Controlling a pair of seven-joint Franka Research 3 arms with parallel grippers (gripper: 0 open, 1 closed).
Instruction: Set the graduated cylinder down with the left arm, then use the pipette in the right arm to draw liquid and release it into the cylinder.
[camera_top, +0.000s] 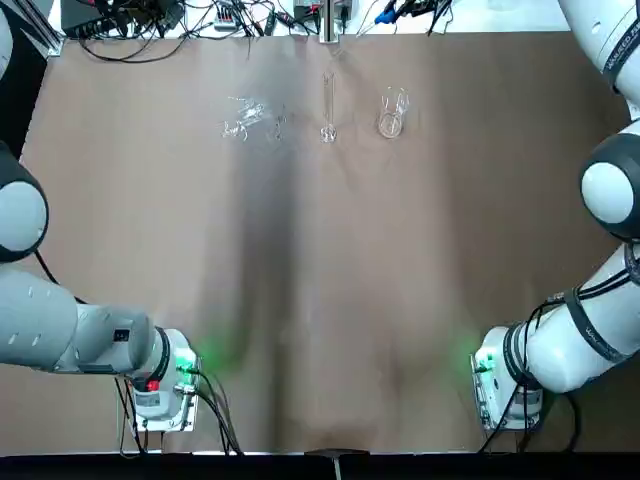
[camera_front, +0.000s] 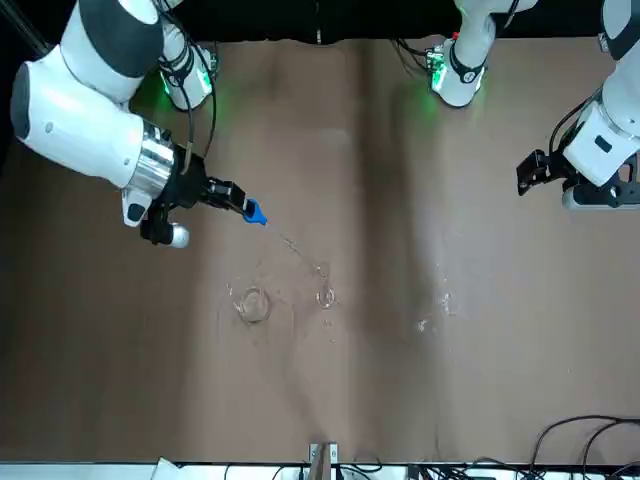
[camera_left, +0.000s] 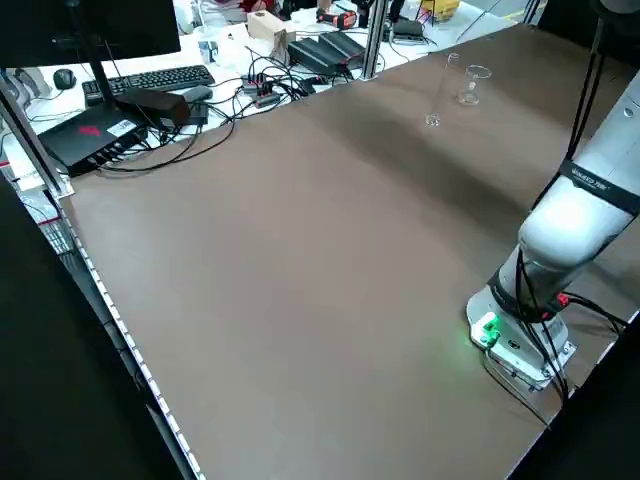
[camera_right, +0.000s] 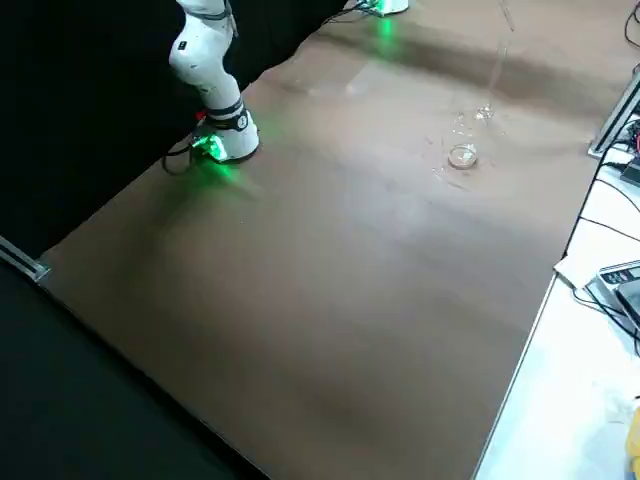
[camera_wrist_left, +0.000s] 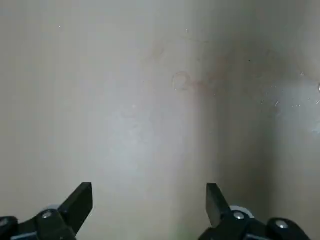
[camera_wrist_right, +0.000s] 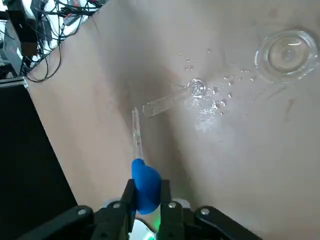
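The right gripper had its jaws clamped on the blue bulb of the pipette, above the tabletop. The pipette's clear tube pointed away from those jaws, its tip near the rim of the graduated cylinder. The cylinder stood upright on the tabletop, beyond the right jaws, with droplets around its foot and the beaker near it. The left gripper hung well apart from the cylinder, its jaws spread and holding nothing.
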